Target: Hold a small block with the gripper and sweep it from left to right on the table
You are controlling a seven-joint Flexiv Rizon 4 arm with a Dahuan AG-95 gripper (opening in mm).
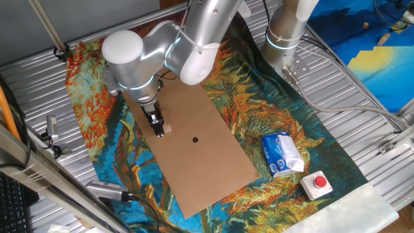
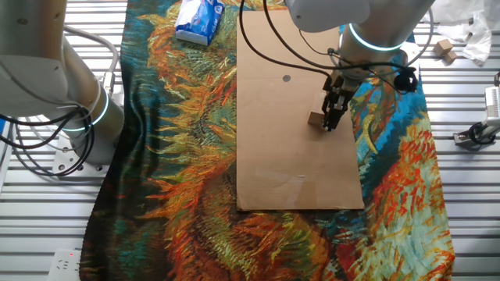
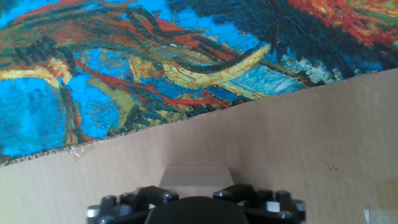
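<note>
The small block (image 1: 167,129) is a pale tan cube on the brown board (image 1: 213,155) of the table, left of the board's dark hole. My gripper (image 1: 158,128) stands upright with its black fingertips down at the board, right beside the block and touching it or nearly so. In the other fixed view the block (image 2: 316,119) shows just left of the gripper (image 2: 332,121). In the hand view the block (image 3: 194,176) lies centred just beyond the finger links, and the fingertips are hidden. I cannot tell whether the jaws grip it.
The board lies on the orange-blue cloth (image 1: 116,155). A blue-white packet (image 1: 281,154) and a red button (image 1: 319,182) on its box sit at the right. A second arm's base column (image 1: 284,32) stands at the back. A spare block (image 2: 445,48) lies off the cloth.
</note>
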